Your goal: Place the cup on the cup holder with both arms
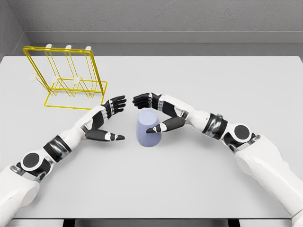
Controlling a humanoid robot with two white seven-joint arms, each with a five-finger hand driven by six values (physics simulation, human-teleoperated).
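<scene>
The cup (148, 129) stood mouth-down near the middle of the table (213, 80), pale blue, wider at the bottom than the top. My right hand (158, 112) was cupped about it — fingers (142, 100) arched over the far side of the top, thumb (158, 127) lying across the near wall. Whether the pads pressed the cup or only hung just beside it, I could not tell; the fingers were curved and spread, not clamped. I judged this a wrap from the side, set that way so the cup could be lifted without tipping.

My left hand (106, 120) sat just left of the cup, palm turned toward it, fingers apart and holding nothing — placed, I guessed, to steady or receive the cup from that side.

The cup holder (66, 78), a yellow wire rack with white-tipped pegs, stood at the far left, well apart from the cup and beyond my left hand. Bare tabletop lay between cup and rack, and wide open room to the right and front. The near table edge was crossed by both arms.
</scene>
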